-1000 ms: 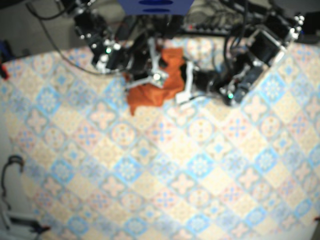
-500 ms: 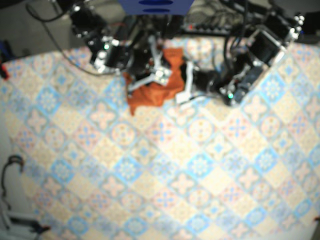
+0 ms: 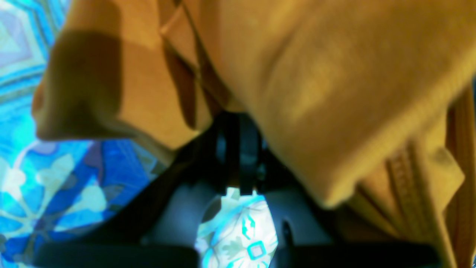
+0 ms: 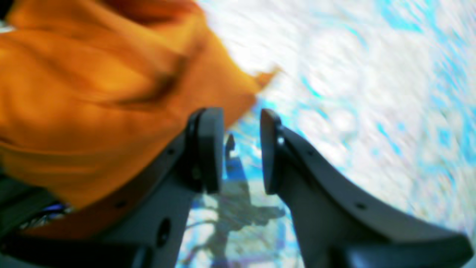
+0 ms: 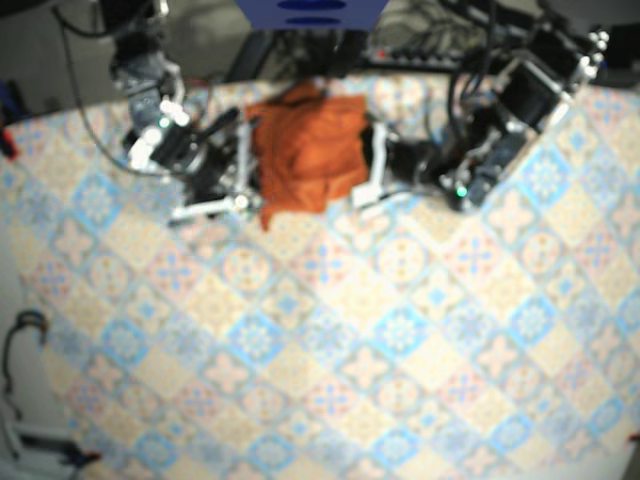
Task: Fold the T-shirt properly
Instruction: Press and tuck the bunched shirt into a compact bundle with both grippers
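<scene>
While its jaws are standing slightly parted and holding nothing, the right gripper [image 4: 241, 149] is hovering just beside the orange T-shirt [image 5: 310, 150], at the shirt's nine o'clock. At three o'clock the left gripper [image 5: 368, 178] is sitting under cloth, its grip impossible to tell. With the shirt lying bunched at the patterned table's [image 5: 400, 330] twelve o'clock edge, any pull is probably risking dragging several layers together.

Robotics lab bench, by the look; patterned tablecloth [image 5: 330, 330] spread as the work surface; two robot arms [image 5: 515, 105] along its far edge. Loose cables [image 5: 425, 45] and a blue box [image 5: 310, 12] behind.
</scene>
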Motion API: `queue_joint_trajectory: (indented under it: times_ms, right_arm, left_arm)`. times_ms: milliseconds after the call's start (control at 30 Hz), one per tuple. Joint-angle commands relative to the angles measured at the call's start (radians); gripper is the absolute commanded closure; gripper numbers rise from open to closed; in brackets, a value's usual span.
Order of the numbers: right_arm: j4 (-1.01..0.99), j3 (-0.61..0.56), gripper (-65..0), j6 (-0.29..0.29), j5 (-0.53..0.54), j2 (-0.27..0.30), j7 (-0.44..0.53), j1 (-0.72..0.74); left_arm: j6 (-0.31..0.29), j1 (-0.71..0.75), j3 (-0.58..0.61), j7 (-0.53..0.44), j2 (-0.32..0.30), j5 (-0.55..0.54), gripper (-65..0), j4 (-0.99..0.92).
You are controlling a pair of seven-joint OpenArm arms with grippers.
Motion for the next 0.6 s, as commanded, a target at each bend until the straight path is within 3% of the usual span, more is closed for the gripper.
queue_joint_trajectory:
  times_ms: [0,100,433,567]
  right_arm:
    - [0.013,0.024,-16.5,0.0,0.008,0.001,0.017,0.012]
    - [0.007,0.057,-16.5,0.0,0.008,0.014,0.017,0.004]
    - [0.001,-0.051,-16.3,0.0,0.008,0.025,0.017,-0.05]
    - [0.001,-0.089,-8.3,0.0,0.008,0.024,0.017,-0.045]
  left_arm:
    - [0.078,-0.003,0.003,0.024,-0.013,0.137,-5.0,-0.018]
    - [0.078,-0.003,0.003,0.024,-0.013,0.137,-5.0,-0.018]
    - [0.078,-0.003,0.003,0.027,-0.013,0.137,-5.0,-0.018]
    - [0.078,-0.008,0.003,0.029,-0.013,0.137,-5.0,-0.02]
